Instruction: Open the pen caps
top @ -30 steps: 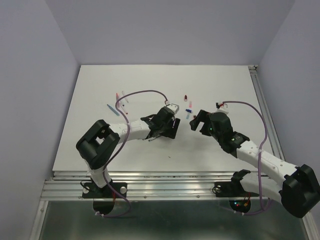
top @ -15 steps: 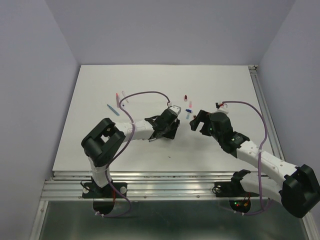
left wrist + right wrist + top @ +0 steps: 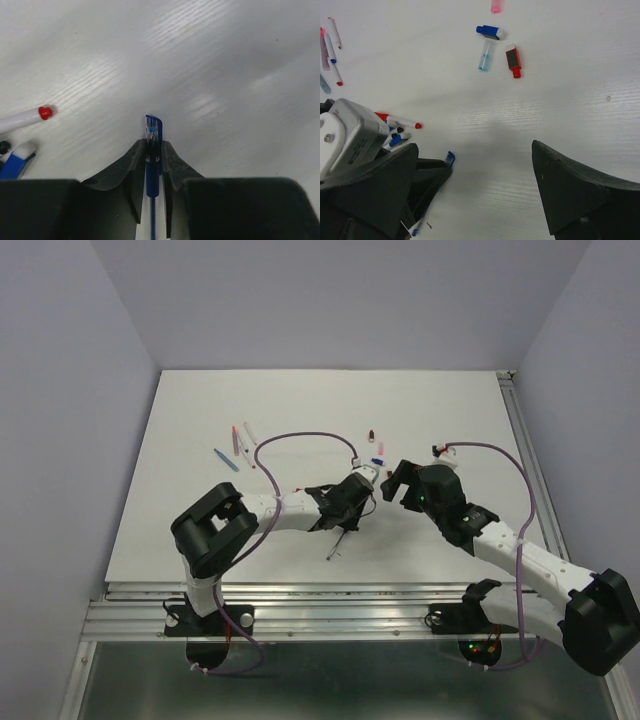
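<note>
My left pincer (image 3: 152, 146) is clamped tight on a blue pen (image 3: 151, 185), with the barrel and the lower part of the cap between its jaws. The fitted blue cap (image 3: 153, 127) sticks out just past the fingertips, low over the bench (image 3: 225, 60). I cannot tell whether it touches the surface.

My right pincer (image 3: 475, 146) is spread wide and has hold of nothing. It faces the left one, and the capped tip shows inside its gap, close to one finger and well apart from the other.

Toward the far edge from both pincers lie a loose blue cap (image 3: 490, 32), a red cap (image 3: 513, 61), a pale translucent cap (image 3: 484, 55) and a pink cap (image 3: 496, 6) cut by the frame. The first three lie near one another. A red-tipped pen (image 3: 402, 121) lies just beside the left pincer, and more pens (image 3: 238, 443) lie well apart toward the left side.

From the top view, the held pen's tail points at the near rail (image 3: 330, 592) and ends near it. The right rail (image 3: 525, 455) is well apart from the right wrist. White surface runs from the loose caps to the far edge and across to that rail.
</note>
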You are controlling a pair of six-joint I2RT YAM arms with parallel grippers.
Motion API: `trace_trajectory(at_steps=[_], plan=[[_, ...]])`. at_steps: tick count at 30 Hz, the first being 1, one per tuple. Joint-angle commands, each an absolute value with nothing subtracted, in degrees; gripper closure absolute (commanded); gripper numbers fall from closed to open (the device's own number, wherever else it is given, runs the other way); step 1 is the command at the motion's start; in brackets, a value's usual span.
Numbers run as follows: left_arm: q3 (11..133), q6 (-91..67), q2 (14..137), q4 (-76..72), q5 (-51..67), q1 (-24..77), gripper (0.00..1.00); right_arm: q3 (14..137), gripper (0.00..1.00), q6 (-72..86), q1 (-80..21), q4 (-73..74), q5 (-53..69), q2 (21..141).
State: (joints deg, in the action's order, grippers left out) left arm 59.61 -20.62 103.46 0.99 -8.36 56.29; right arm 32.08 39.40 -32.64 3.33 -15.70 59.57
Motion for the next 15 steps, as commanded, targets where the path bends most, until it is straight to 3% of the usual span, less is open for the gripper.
trace_trajectory(at_steps=[1,2,4,15], plan=[[62.22,-21.53,104.50,4.13,-10.37,58.88,0.84,31.11,0.00,39.46,-32.61,3.25,-17.23,57.92],[62.23,-22.23,104.41,4.22,-10.63,59.41,0.93,31.11,0.00,39.64,-32.61,3.69,-17.14,57.92],[62.23,-22.67,103.80,3.96,-10.98,59.85,1.00,31.46,0.00,40.08,-32.61,4.13,-17.05,57.92],[56.96,-28.03,89.14,-1.31,-14.85,60.29,1.00,31.64,0.00,42.72,-32.61,3.96,-10.38,56.08]])
